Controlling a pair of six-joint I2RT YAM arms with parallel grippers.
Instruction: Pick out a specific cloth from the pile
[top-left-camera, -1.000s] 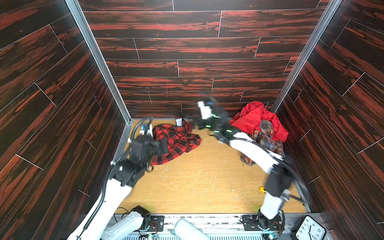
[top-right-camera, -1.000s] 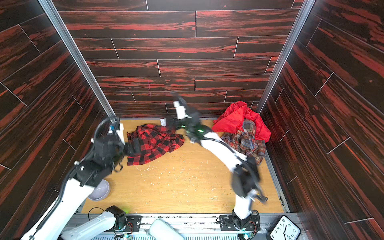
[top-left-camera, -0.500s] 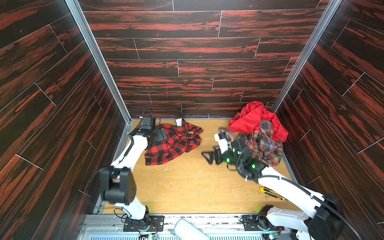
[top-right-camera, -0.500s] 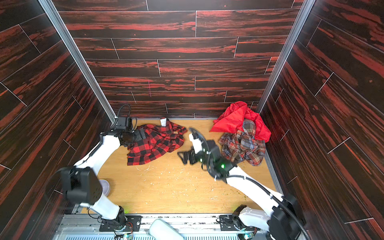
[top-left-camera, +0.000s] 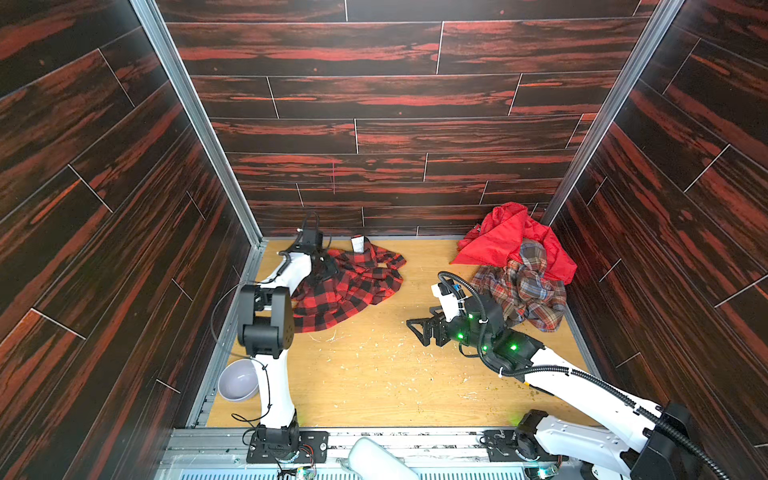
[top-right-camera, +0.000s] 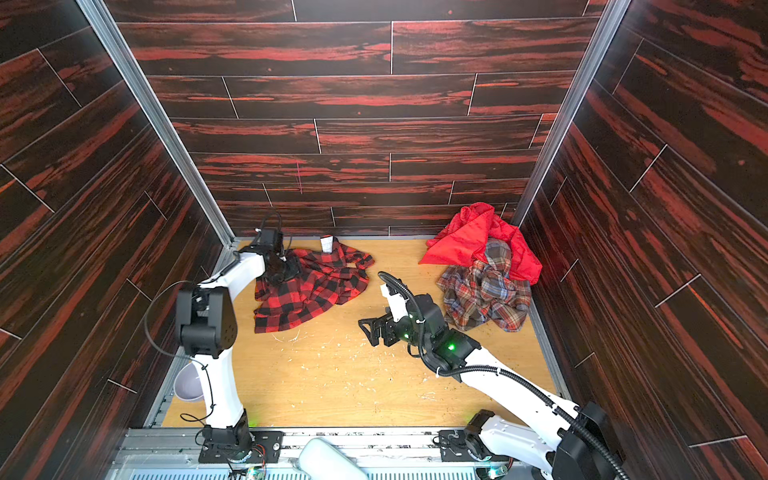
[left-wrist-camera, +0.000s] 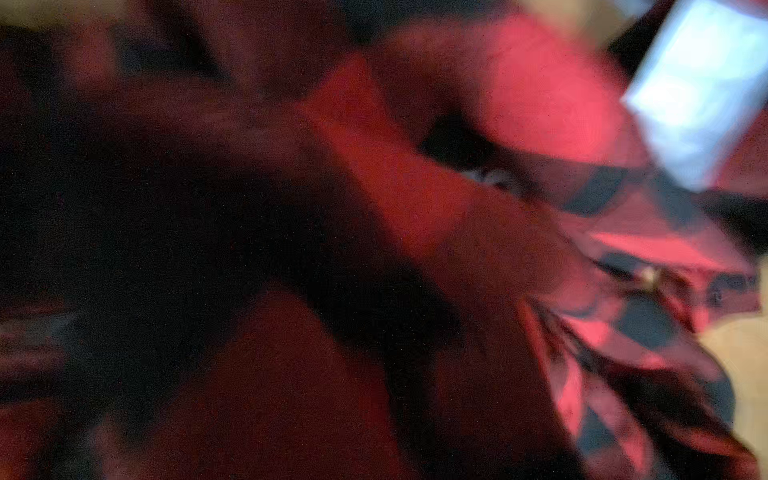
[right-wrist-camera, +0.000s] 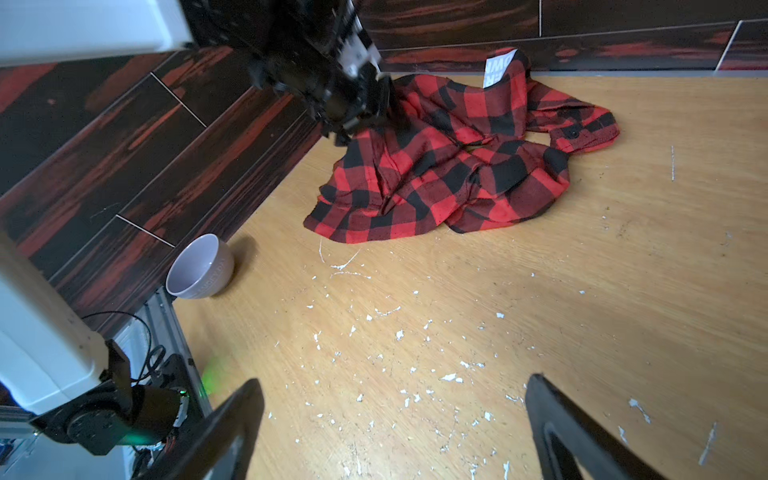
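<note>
Red-and-black checked, the cloth (top-left-camera: 353, 286) lies spread at the upper left of the counter (top-left-camera: 374, 374), well apart from the pile (top-left-camera: 519, 266) at upper right. The left tool (top-left-camera: 323, 268) sits on its left edge; grasping or not, I cannot tell. The right tool (top-left-camera: 417, 332) hangs released and empty, centre right.

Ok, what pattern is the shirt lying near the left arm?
The flannel shirt is red-and-black buffalo check, large squares; clearest in the right wrist view.
</note>
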